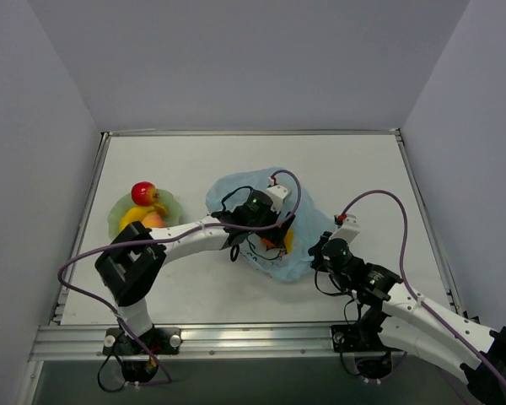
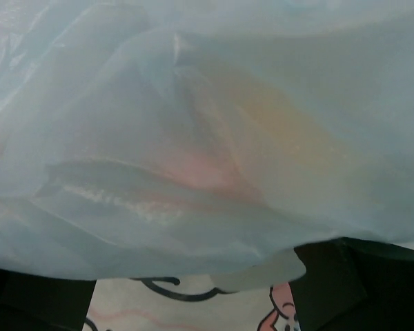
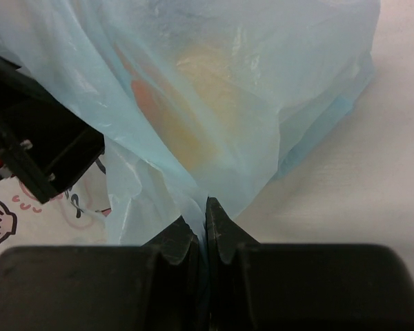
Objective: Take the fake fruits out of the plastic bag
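A: Whereabouts of the bag (image 1: 291,263)?

B: Crumpled on the table (image 1: 236,156), about the middle, right of the plate (image 1: 176,211) and apart from it.

A: And the fruits (image 1: 148,218)?

B: Split into two lots. On the plate: apple (image 1: 142,192) at the far side, yellow piece (image 1: 131,218) and peach one (image 1: 156,222) just nearer, all close together. Inside the bag: orange one (image 1: 270,243) beside a yellow bit (image 1: 288,240), glimpsed from above past the left arm. Through the film, in both wrist views, only orange, pink and yellow blurs, impossible to name singly.

A: State of the left gripper (image 2: 193,267)?

B: In among the bag's folds, arm stretched across from the left. Spread wide: dark fingers (image 2: 359,283) at the two lower corners of its own view, film draped across the gap, nothing seen pinched. Below the film, a strip of cartoon print (image 2: 165,286), dark outlines with pink marks.

A: Right gripper (image 3: 201,219)?

B: At the bag's right edge, raised above the table. Pressed together on a thin fold of the blue film, tips nearly meeting, fold rising from between them.
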`<action>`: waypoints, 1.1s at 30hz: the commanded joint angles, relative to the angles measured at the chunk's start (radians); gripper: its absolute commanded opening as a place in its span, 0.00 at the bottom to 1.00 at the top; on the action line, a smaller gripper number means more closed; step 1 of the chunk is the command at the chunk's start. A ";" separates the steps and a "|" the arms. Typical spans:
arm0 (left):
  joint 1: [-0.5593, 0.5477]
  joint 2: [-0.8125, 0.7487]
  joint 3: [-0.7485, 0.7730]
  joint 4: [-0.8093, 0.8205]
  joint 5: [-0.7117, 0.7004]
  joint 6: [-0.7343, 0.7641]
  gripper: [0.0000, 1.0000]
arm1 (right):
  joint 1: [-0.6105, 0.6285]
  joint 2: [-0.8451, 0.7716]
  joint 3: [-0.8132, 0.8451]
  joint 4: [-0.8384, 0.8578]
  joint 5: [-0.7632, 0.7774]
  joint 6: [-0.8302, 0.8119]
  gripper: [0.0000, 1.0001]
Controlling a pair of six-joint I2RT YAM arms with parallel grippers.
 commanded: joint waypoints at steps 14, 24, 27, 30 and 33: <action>0.045 0.029 0.003 0.067 0.043 -0.021 0.53 | 0.004 0.028 0.049 -0.001 0.058 -0.048 0.00; 0.080 -0.314 -0.084 0.078 0.188 -0.113 0.45 | 0.004 0.037 0.066 0.025 0.084 -0.067 0.00; 0.111 -0.397 -0.089 0.028 0.205 -0.149 0.43 | 0.004 0.023 0.045 0.042 0.101 -0.056 0.00; 0.151 -0.513 -0.118 -0.029 0.210 -0.176 0.42 | 0.006 0.000 0.031 0.048 0.119 -0.053 0.00; 0.203 -0.668 -0.149 -0.121 0.178 -0.199 0.39 | 0.006 -0.030 0.028 0.060 0.121 -0.062 0.00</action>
